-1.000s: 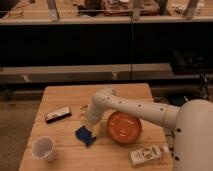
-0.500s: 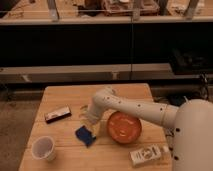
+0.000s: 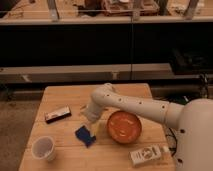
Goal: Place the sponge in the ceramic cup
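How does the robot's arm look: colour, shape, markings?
The arm is off-white, made of smooth rounded tubes with a row of small dark dots along its side. Some dark cables show at the right. The gripper, also pale, is at its lower end, by the sponge.

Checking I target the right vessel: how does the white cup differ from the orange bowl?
The cup is white, the bowl orange. The cup is narrow and taller; the bowl is wide and shallow. The cup stands apart at the table's lower-left corner in view; the bowl sits beside the hand, which is down by the blue sponge. Both stand upright, open side up.
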Tool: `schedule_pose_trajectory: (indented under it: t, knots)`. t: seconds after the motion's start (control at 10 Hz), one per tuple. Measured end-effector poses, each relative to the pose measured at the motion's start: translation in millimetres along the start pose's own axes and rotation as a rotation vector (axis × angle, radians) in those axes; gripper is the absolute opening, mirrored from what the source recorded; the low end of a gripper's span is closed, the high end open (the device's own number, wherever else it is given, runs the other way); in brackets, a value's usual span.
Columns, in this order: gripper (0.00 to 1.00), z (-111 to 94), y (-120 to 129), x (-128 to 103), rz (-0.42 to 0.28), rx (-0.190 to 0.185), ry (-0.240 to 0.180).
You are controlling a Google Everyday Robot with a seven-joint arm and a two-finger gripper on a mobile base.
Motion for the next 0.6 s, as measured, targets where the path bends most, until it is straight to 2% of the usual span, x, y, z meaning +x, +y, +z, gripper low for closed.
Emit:
schedule_pose_trajectory:
  t: [0.3, 0.6]
  knots:
    - [0.80, 2, 16, 7, 0.099, -0.004, -0.024]
    - [0.80, 4, 49, 17, 0.212, 0.049, -0.063]
